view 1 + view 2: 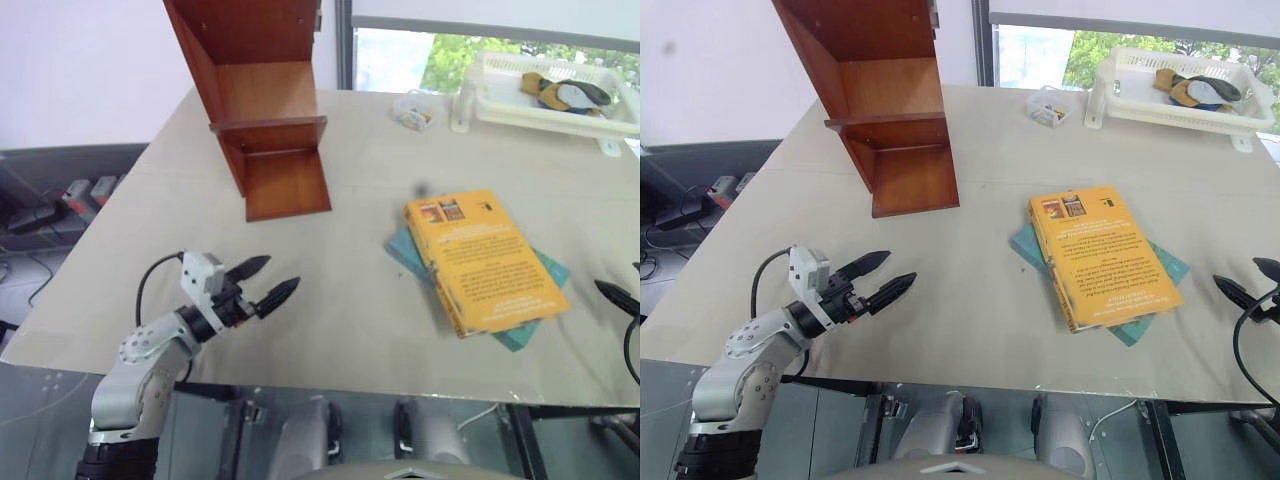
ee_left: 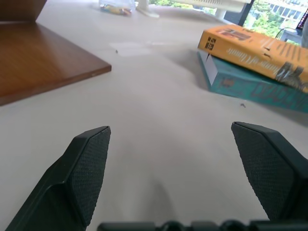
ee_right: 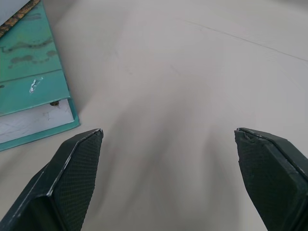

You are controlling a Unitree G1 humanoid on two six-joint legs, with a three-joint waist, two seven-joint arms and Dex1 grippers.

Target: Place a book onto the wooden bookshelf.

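Still untouched, thick orange-yellow paperback book (image 1: 485,262) right of centre, stacked on thin teal-green book (image 1: 535,270) on beige counter (image 1: 340,290). Reddish-brown wooden bookshelf (image 1: 262,110) upper left. Left claw (image 1: 268,279) and right claw (image 1: 1245,283) both released, empty. Likely stiff, fairly heavy, glossy; best pinched across overhanging long edge.

The book (image 1: 484,262) is a thick orange-yellow paperback lying flat on the table, back cover up, with black text and two small pictures near its far edge; it rests askew on top of a thinner teal-green book, untouched; the wooden bookshelf (image 1: 262,105) is a reddish-brown polished unit standing upright on the table's far left part, well apart from the book; its side panel, back panel and horizontal boards show, the visible compartments bare.
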